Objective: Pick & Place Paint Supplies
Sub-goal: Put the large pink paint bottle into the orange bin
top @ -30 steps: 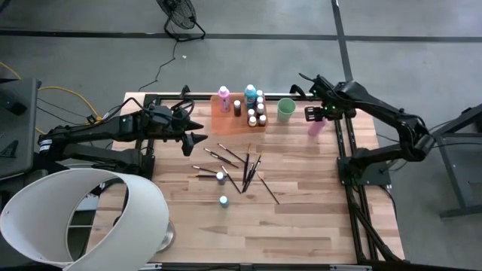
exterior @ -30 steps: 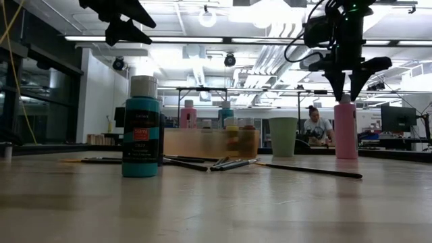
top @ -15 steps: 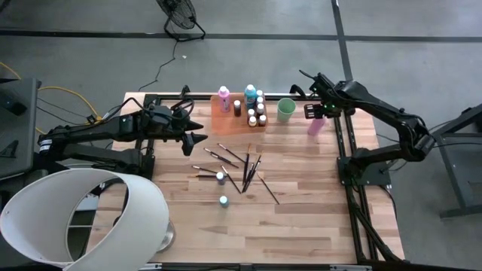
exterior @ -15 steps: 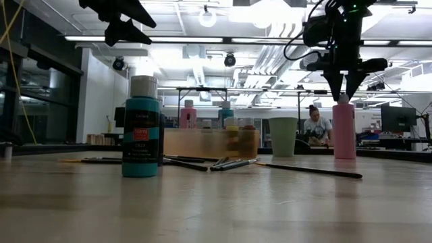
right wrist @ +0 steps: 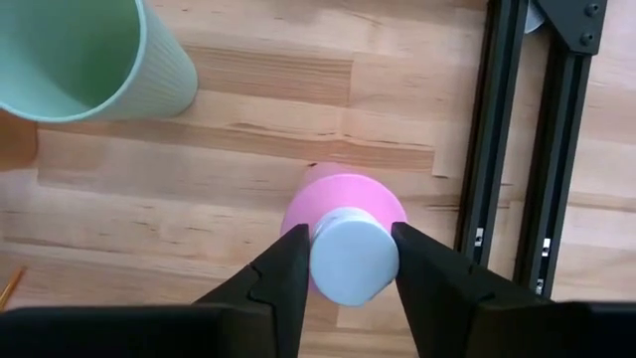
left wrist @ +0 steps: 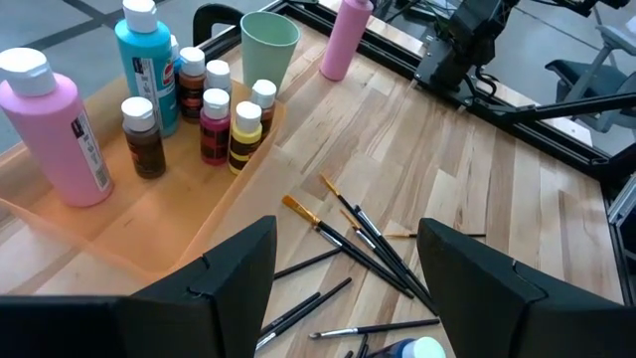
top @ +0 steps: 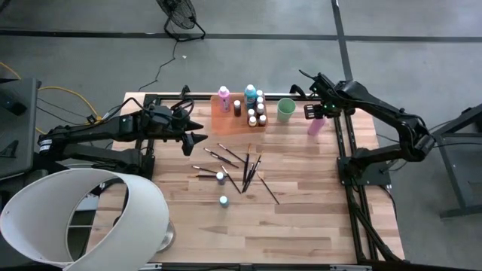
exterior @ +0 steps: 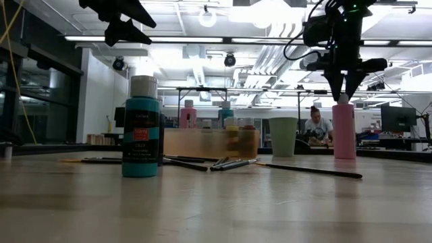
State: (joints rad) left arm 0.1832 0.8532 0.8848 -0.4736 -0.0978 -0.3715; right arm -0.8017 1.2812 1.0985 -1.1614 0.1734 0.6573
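Right hand (right wrist: 343,261) narrowed since earlier, fingers now flanking pink bottle (right wrist: 345,211) cap, possibly touching; left hand (left wrist: 346,268) open, holding nothing.

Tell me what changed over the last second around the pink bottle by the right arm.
The right pincer narrowed its fingers around the white cap of the pink bottle and now brackets it closely; a firm grip can't be confirmed. The bottle stands where it was, beside the green cup. The left pincer stayed open above the table, and the brushes and tray are unmoved.
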